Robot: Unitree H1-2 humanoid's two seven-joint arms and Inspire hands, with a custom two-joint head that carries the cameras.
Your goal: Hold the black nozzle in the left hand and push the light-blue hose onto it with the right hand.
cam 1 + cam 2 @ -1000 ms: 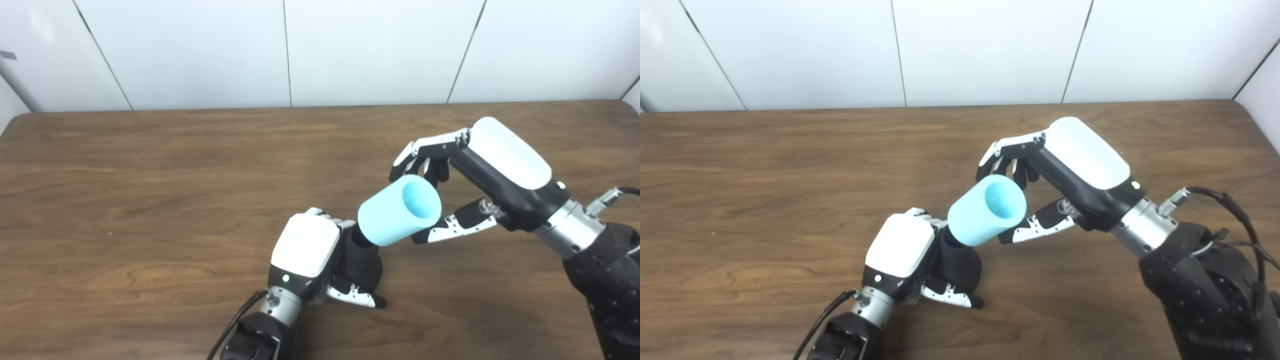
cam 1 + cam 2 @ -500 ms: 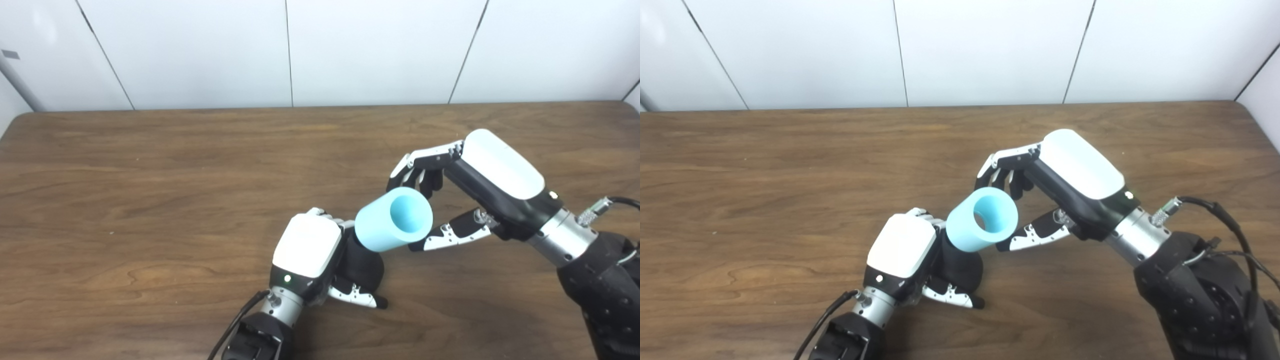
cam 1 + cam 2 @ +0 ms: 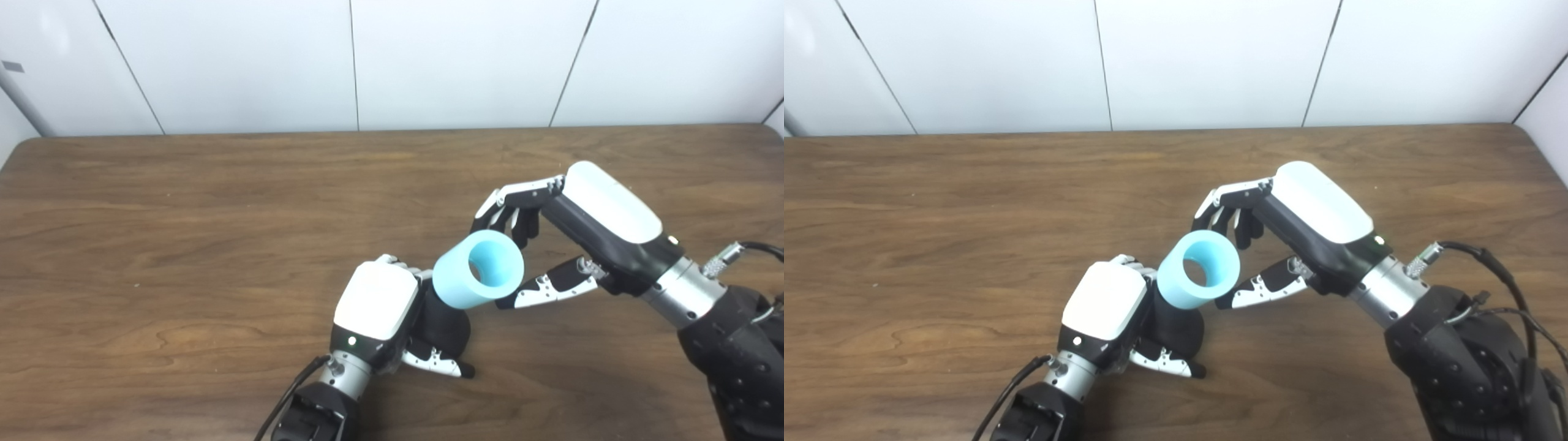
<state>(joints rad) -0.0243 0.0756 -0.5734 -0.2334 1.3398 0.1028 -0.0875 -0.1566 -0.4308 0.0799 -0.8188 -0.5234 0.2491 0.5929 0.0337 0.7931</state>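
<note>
My left hand (image 3: 383, 318) is shut on the black nozzle (image 3: 446, 323), which rests on the wooden table near its front middle, its narrow end pointing up and to the right. The light-blue hose (image 3: 478, 277), a short wide tube, is held between the fingers and thumb of my right hand (image 3: 576, 229). Its lower end is by the nozzle's tip but not fitted over it. Its open upper end faces me, and I see through the bore. In the right eye view the hose (image 3: 1199, 272) is by the nozzle (image 3: 1176, 327) the same way.
The brown wooden table (image 3: 184, 233) stretches wide to the left and behind the hands. A white panelled wall (image 3: 367, 61) stands along the far edge. A black cable (image 3: 1488, 257) runs from my right forearm at the right side.
My right hand has come down and leftward with the hose. The hose has tilted so its open end now faces me more squarely. The left hand and nozzle stay put.
</note>
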